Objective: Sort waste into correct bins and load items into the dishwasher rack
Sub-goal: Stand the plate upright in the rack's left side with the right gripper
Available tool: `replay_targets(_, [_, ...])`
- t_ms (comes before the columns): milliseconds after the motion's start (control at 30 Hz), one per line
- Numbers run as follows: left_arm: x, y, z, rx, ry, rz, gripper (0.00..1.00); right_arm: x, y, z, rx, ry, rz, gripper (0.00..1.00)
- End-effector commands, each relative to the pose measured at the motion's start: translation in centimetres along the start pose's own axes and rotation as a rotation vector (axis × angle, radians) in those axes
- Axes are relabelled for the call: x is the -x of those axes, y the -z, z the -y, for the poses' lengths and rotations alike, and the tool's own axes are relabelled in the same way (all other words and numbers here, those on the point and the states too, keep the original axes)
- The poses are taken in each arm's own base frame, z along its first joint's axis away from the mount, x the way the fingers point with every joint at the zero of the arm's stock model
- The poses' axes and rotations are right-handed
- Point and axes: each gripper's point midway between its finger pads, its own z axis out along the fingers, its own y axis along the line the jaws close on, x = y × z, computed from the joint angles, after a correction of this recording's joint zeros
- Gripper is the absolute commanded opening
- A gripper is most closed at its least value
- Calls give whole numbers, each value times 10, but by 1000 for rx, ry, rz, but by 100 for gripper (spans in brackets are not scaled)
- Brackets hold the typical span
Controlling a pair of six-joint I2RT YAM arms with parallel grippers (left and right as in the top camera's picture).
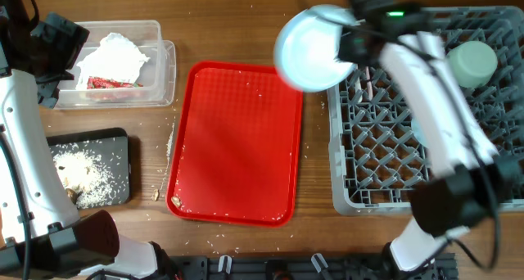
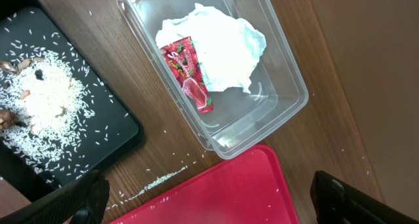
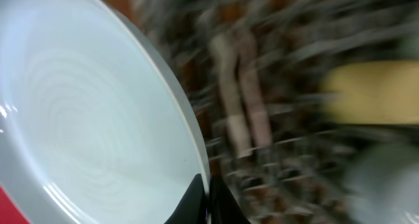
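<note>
**Plate [image 1: 309,49] held at the left edge of the rack [image 1: 385,161] by the right gripper [image 3: 207,195]**

The right gripper is clamped on the plate's rim, and the plate hangs tilted over the rack's left wall, not yet among the pegs. A rim pinch gives little hold (the wrist view is blurred, so the bite is hard to judge). A knock against that wall could twist the plate free, dropping it onto the bench [image 1: 315,149] just left of the rack. Inside the rack, pale cutlery [image 3: 239,99] lies close to the plate and a cup [image 1: 473,60] stands toward the far right corner; a low approach could shove the cutlery. The left gripper [image 2: 216,199] is spread wide and empty, far left of the rack, over the tub [image 2: 288,73].
</note>
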Motion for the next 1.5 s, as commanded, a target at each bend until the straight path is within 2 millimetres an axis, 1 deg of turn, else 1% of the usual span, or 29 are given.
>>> replay_targets(0, [2, -3, -2, 15, 4, 6, 100, 24, 28, 71, -306, -97, 151, 4])
replay_targets(67, [2, -3, -2, 15, 4, 6, 100, 20, 22, 91, -435, -107, 171, 4])
replay_targets(233, [2, -3, -2, 15, 4, 6, 100, 2, -24, 97, -520, -80, 183, 4])
replay_targets(333, [2, -3, -2, 15, 3, 6, 100, -1, -34, 80, -497, -31, 203, 4])
replay_targets(433, [2, -3, -2, 15, 4, 6, 100, -5, -29, 46, -447, 30, 229, 4])
replay_targets(467, [2, -3, -2, 15, 4, 6, 100, -7, -27, 35, -430, 52, 238, 15])
replay_targets(500, [2, -3, -2, 15, 4, 6, 100, -9, -23, 15, -369, 75, 239, 58])
replay_targets(533, [2, -3, -2, 15, 4, 6, 100, -11, -21, 2, -314, 95, 225, 75])
replay_targets(567, [2, -3, -2, 15, 4, 6, 100, -13, -15, -13, -230, 101, 200, 83])
replay_targets(600, [2, -3, -2, 15, 4, 6, 100, -14, -2, -25, -136, 95, 171, 88])
replay_targets(633, [2, -3, -2, 15, 4, 6, 100, -13, 20, -29, -55, 80, 162, 100])
replay_targets(700, [2, -3, -2, 15, 4, 6, 100, -11, 63, -14, 4, 41, 192, 100])
replay_targets(733, [2, -3, -2, 15, 3, 6, 100, -17, 91, 5, 15, -15, 212, 100])
replay_targets(767, [2, -3, -2, 15, 4, 6, 100, -25, 110, 18, 20, -44, 218, 100])
replay_targets(867, [2, -3, -2, 15, 4, 6, 100, -45, 148, 44, 41, -74, 251, 100])
replay_targets(900, [2, -3, -2, 15, 4, 6, 100, -47, 156, 44, 86, -88, 280, 100])
replay_targets(933, [2, -3, -2, 15, 4, 6, 100, -46, 151, 39, 101, -92, 288, 99])
replay_targets(967, [2, -3, -2, 15, 4, 6, 100, -42, 142, 35, 99, -93, 293, 89])
replay_targets(1000, [2, -3, -2, 15, 4, 6, 100, -39, 128, 31, 88, -93, 298, 68])
replay_targets(1033, [2, -3, -2, 15, 4, 6, 100, -31, 101, 29, 48, -109, 306, 46])
replay_targets(1100, [2, -3, -2, 15, 3, 6, 100, -14, 48, 48, -43, -222, 275, 28])
replay_targets(1167, [2, -3, -2, 15, 3, 6, 100, 2, 13, 66, -38, -298, 240, 13])
replay_targets(1200, [2, -3, -2, 15, 4, 6, 100, 11, -11, 79, -5, -328, 204, 5])
replay_targets(1233, [2, -3, -2, 15, 4, 6, 100, 15, -30, 84, 55, -331, 165, 4])
replay_targets(1267, [2, -3, -2, 15, 4, 6, 100, 18, -43, 76, 162, -284, 127, 4])
replay_targets(1300, [2, -3, -2, 15, 4, 6, 100, 17, -53, 59, 299, -231, 85, 4])
replay_targets(1333, [2, -3, -2, 15, 4, 6, 100, 14, -59, 48, 364, -201, 56, 4])
replay_targets(1400, [2, -3, -2, 15, 3, 6, 100, 6, -54, 23, 502, -107, 23, 4])
replay_targets(1467, [2, -3, -2, 15, 4, 6, 100, 4, -37, 5, 627, -65, 20, 4])
